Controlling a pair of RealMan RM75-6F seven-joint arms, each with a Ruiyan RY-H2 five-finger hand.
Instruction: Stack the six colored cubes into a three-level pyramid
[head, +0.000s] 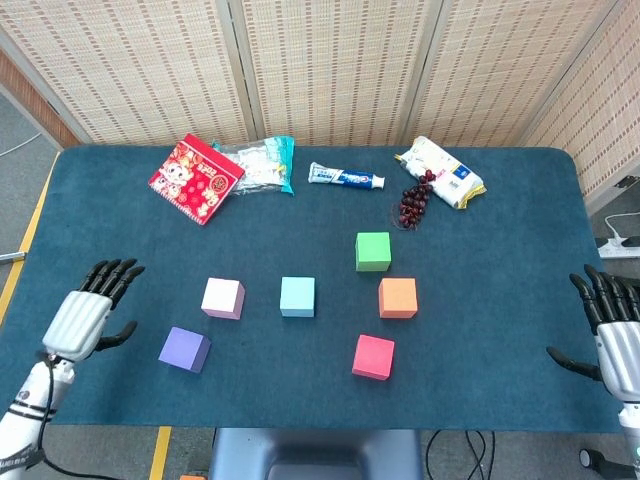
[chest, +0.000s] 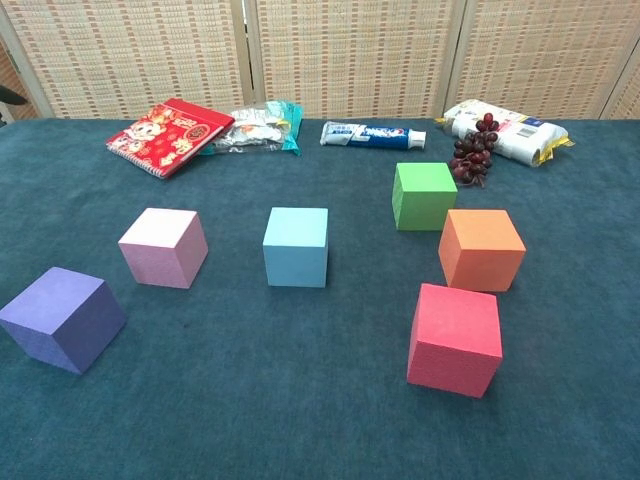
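Observation:
Six cubes lie apart on the blue table: purple (head: 185, 349) (chest: 62, 318), pink (head: 222, 298) (chest: 163, 247), light blue (head: 297, 296) (chest: 296, 246), green (head: 373, 251) (chest: 424, 195), orange (head: 397, 297) (chest: 481, 249) and red (head: 373, 356) (chest: 455, 338). My left hand (head: 87, 315) hovers open over the table's left side, left of the purple cube, holding nothing. At the right edge of the head view my right hand (head: 613, 330) is open, beside the table and away from the cubes. The chest view shows only a black fingertip at its left edge.
Along the table's far side lie a red booklet (head: 196, 178), a clear snack bag (head: 258, 164), a toothpaste tube (head: 346, 178), dark grapes (head: 413, 202) and a white packet (head: 440, 171). The table's front edge (head: 300, 425) runs just below the cubes.

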